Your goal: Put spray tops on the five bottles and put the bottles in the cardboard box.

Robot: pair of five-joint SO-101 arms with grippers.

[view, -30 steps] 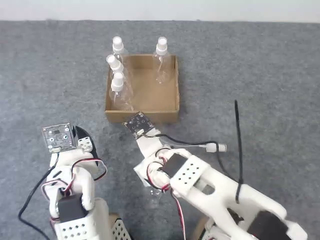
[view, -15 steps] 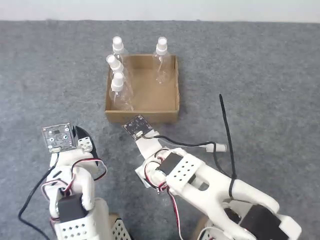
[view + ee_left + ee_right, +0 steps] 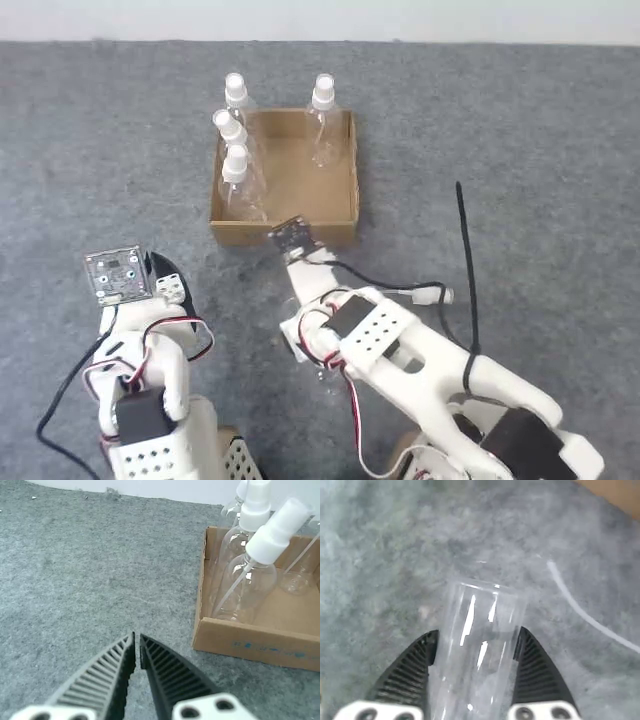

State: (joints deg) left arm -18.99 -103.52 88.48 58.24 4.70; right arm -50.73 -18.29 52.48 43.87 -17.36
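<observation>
- The right gripper (image 3: 476,639), clamped on the last uncapped clear bottle (image 3: 481,615), is still in the high view below the cardboard box (image 3: 354,170) at upper centre.
- The bottle's spray top (image 3: 432,295) lies loose on the grey worktop (image 3: 540,150), right of centre, so capping is likely still to come.
- The left gripper (image 3: 137,641), lower left, sits closed and empty. Four capped bottles (image 3: 236,168) stand in the box.

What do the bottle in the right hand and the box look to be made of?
Bottle: likely clear plastic, glossy; the carpet shows through it and streak highlights run along it. Glass can't be ruled out.
Box: brown cardboard, matte, with thin folded walls.
</observation>
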